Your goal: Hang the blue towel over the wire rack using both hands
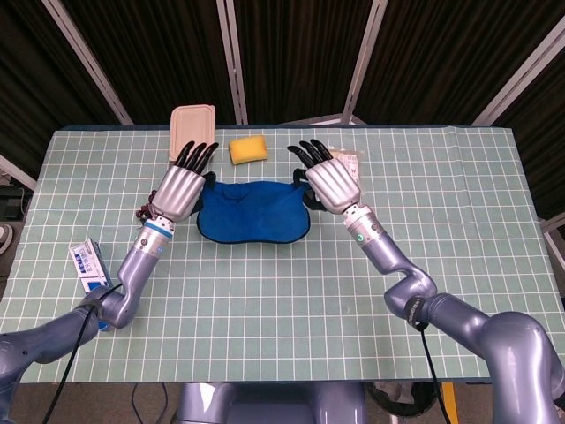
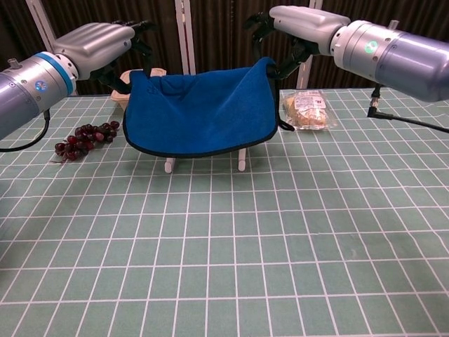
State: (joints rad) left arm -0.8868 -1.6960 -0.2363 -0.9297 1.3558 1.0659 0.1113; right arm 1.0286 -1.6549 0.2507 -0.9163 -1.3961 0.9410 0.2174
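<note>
We see the blue towel (image 2: 200, 112) draped over the wire rack (image 2: 240, 159), stretched between our two hands. Our left hand (image 2: 98, 42) pinches its left top corner, and our right hand (image 2: 298, 24) grips the right top corner, other fingers (image 1: 196, 155) spread. A beige lidded box (image 1: 191, 124) sits closed behind.

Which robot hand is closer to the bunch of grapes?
The left hand. It holds the blue towel corner just above and to the right of the grapes. The right hand holds the far corner, over by the wrapped snack.
</note>
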